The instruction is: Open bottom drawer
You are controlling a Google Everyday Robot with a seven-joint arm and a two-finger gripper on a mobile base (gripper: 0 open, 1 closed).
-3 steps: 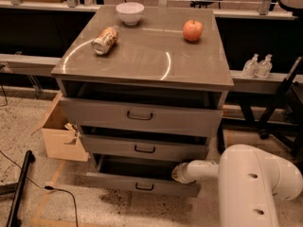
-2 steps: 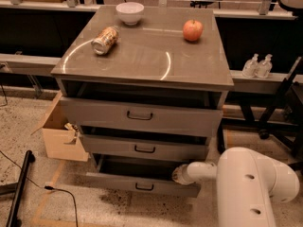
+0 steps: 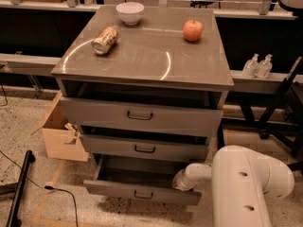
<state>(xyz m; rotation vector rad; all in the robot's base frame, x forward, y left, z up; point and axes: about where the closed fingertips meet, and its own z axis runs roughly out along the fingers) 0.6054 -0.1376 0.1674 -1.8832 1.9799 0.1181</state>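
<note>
The bottom drawer (image 3: 110, 189) is the lowest of three grey drawers in the cabinet. It has the shallowest front and a small dark bar handle (image 3: 142, 194). It stands pulled out, and its plain grey tray (image 3: 135, 168) shows behind the front. My gripper (image 3: 182, 179) is at the drawer's right end, just behind the front panel, at the end of my white arm (image 3: 246, 188). Its tip is hidden against the drawer.
The middle drawer (image 3: 144, 149) and the tall top drawer (image 3: 139, 116) sit slightly out. On the cabinet top are a white bowl (image 3: 129, 12), a tipped can (image 3: 105, 39) and an apple (image 3: 192, 30). A cardboard box (image 3: 59, 134) stands left, and a black pole (image 3: 19, 188) and cable lie on the floor.
The bottom drawer has slid further out toward the camera, showing more of its tray. My gripper and arm have moved with it.
</note>
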